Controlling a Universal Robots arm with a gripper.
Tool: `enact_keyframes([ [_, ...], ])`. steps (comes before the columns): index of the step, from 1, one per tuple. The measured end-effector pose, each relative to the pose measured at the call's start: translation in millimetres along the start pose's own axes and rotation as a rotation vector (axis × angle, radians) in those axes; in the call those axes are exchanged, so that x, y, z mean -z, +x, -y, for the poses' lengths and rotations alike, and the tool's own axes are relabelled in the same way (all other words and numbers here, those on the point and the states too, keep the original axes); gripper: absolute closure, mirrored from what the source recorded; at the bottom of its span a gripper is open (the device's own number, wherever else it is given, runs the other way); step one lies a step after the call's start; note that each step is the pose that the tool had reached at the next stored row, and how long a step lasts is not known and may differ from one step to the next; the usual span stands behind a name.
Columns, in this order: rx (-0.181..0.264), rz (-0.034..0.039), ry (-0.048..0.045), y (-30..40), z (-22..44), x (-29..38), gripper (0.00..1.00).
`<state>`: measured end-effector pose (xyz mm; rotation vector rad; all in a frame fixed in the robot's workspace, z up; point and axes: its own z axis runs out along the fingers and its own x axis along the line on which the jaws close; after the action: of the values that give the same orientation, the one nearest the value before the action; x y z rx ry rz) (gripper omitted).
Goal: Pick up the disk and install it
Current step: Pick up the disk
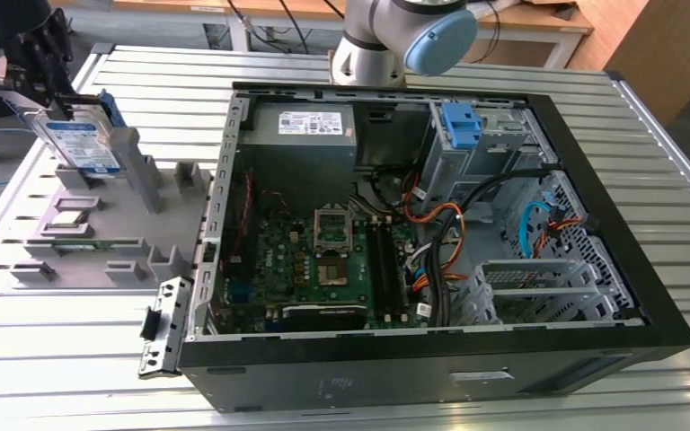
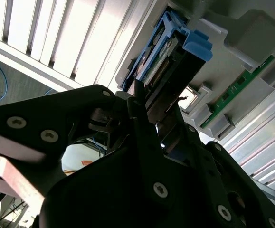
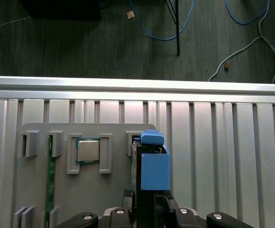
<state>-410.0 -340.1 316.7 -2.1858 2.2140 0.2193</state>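
Black-fingered hand is clamped on the upper edge of the disk. The disk stands on end, long axis upright, straight below the hand over the grey parts holder at the exterior view's left. Whether its lower edge touches the holder I cannot tell. The open computer case sits well apart on the tabletop, toward the exterior view's right.
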Motion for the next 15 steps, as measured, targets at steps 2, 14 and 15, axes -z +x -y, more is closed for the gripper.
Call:
enact_keyframes([
  [2,0.000,-0.0001,-0.0002,0.0,0.0,0.4,0.65],
  [14,0.000,0.0001,0.0002,-1.5,-1.1,12.7,0.65],
  [15,0.000,0.0001,0.0004,-1.5,-1.1,12.7,0.65],
])
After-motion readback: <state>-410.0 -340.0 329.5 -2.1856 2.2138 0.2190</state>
